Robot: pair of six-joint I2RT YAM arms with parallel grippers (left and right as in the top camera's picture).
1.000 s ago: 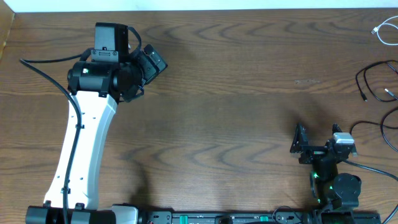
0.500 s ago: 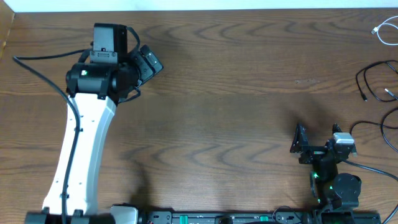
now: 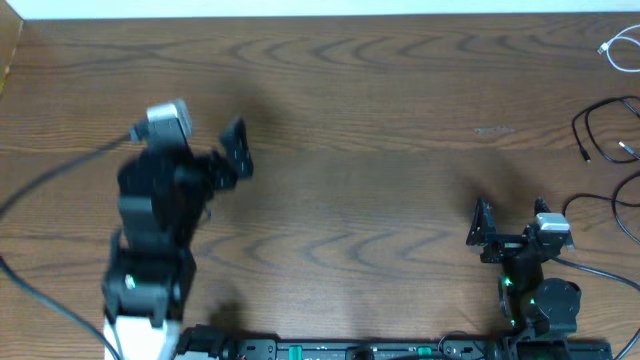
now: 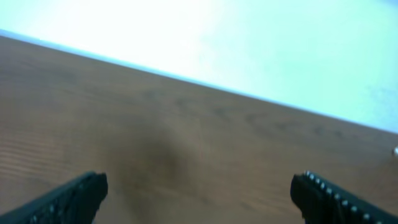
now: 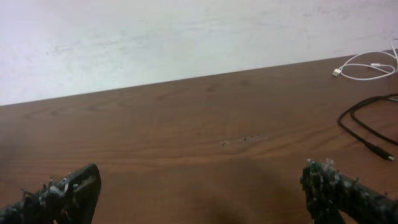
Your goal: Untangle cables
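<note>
Right gripper [image 3: 483, 232]: spread wide, nothing between the jaws. Black cables [image 3: 585, 154]: loose on the table [image 3: 380, 120], ahead of the right gripper and off to its right, one reaching right up beside it as seen from overhead. White cable [image 3: 602, 48]: farther ahead of the right gripper again, on the same side, apart from the black ones. Left gripper [image 3: 236, 150]: far to the left of the right gripper, blurred from overhead, well away from every cable.

Overhead only: both arms at once, and more of the spread of cables beside the table's right edge.

Right wrist only: the right gripper [image 5: 199, 177] from behind its own fingers, the white cable [image 5: 336, 72] down to its plug, one end of the black cables [image 5: 379, 151] flat on the wood.

Left wrist only: the left gripper [image 4: 199, 183] parted wide and empty over bare wood, the whole view soft with blur.
</note>
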